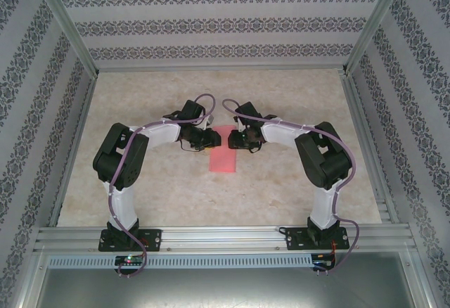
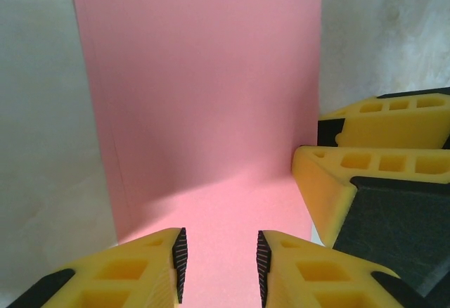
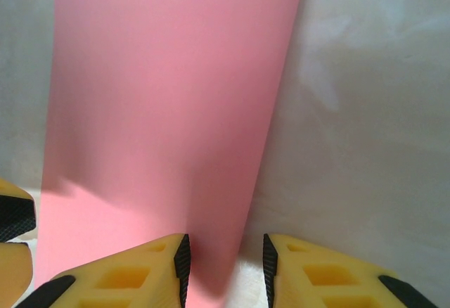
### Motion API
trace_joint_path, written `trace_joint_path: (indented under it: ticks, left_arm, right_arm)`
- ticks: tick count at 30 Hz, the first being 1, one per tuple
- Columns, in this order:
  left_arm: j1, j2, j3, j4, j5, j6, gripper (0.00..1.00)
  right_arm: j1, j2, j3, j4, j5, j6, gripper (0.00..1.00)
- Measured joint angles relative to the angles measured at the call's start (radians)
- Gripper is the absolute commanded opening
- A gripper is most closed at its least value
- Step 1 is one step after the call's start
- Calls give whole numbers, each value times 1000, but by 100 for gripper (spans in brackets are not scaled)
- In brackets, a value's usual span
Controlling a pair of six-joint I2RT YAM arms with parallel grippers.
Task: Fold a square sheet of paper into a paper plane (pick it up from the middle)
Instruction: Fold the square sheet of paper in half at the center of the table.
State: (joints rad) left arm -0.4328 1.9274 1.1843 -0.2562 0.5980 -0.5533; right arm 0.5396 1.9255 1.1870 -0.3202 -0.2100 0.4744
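Note:
The pink-red sheet of paper lies flat on the table as a tall narrow oblong, and its left edge looks layered in the left wrist view. My left gripper and right gripper meet tip to tip over its far end. Low over the paper, the left gripper stands open with nothing between its pads. The right gripper's yellow fingers sit close on its right. The right gripper is open too, straddling the right edge of the paper.
The pale marbled tabletop spreads on all sides of the paper. Patterned walls and metal frame rails close in the left, right and far sides. Both arm bases stand at the near edge.

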Motion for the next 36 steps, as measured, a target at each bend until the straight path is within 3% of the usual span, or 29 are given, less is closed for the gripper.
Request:
trace_joint_path:
  ticks: [36]
  left_arm:
    - [16,-85,-36,-53,-79,8,33]
  right_arm:
    - [28,14,29,-29,65,61,40]
